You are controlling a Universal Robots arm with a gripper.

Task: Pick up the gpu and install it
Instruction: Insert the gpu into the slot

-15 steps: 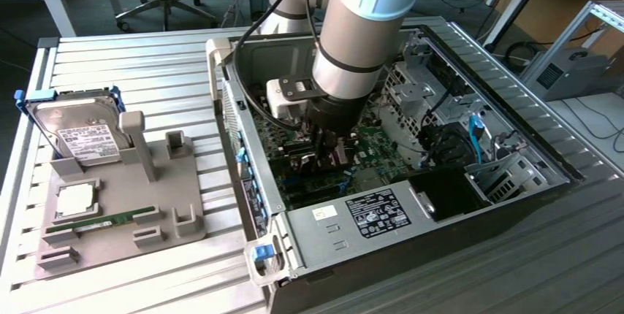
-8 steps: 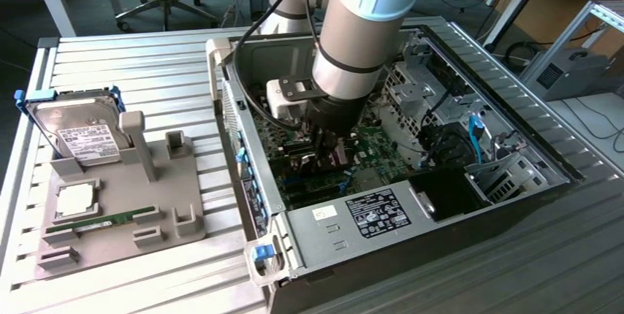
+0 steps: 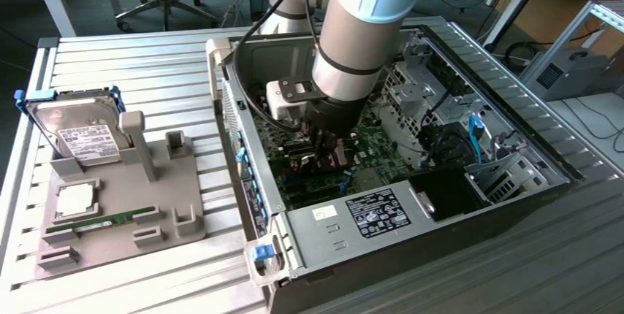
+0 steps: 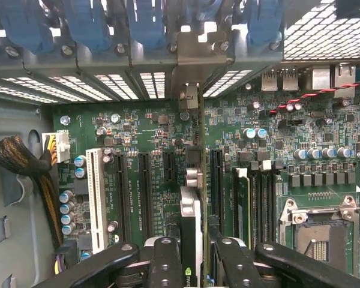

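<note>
The gpu (image 4: 191,207) shows edge-on in the wrist view, a thin card standing upright over the green motherboard (image 4: 138,132), in line with the black expansion slots. My gripper (image 4: 195,264) is shut on it, one black finger on each side of the card. Its far end reaches toward the case's rear slot openings (image 4: 156,84). In the exterior view my gripper (image 3: 326,146) is down inside the open computer case (image 3: 390,212), with the dark card (image 3: 335,159) just above the board.
A grey holder (image 3: 127,204) at the exterior view's left carries a hard drive in a blue frame (image 3: 78,131), a green RAM stick (image 3: 107,220) and a chip (image 3: 76,201). A braided cable bundle (image 4: 18,159) and a white slot (image 4: 97,198) lie beside the card's slot.
</note>
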